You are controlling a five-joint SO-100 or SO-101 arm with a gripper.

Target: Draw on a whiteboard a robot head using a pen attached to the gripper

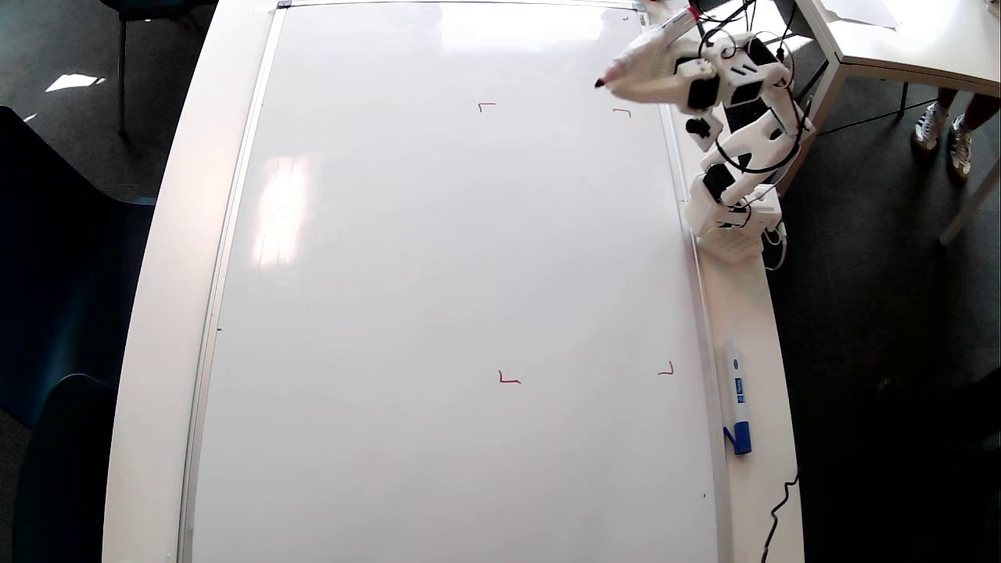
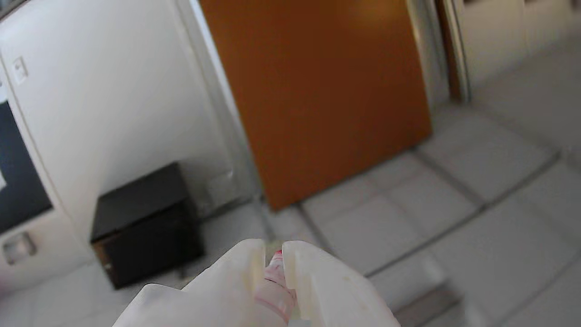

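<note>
The whiteboard [image 1: 438, 274] lies flat and fills the table, with four small red corner marks on its right half. The robot head is out of view; the surface between the marks is blank. My gripper [image 1: 618, 77] hovers over the board's top right corner, shut on the pen [image 1: 674, 25]. The pen's dark tip pokes out toward the left and its red cap end points up right. In the wrist view the gripper [image 2: 273, 247] clamps the red-stained pen [image 2: 274, 277] between white fingers [image 2: 317, 281] and faces a room, not the board.
A white marker with a blue cap [image 1: 736, 399] lies on the table strip right of the board. The arm's base [image 1: 731, 223] stands at that right edge. A second table [image 1: 907, 39] and a person's feet [image 1: 942, 129] are at the upper right.
</note>
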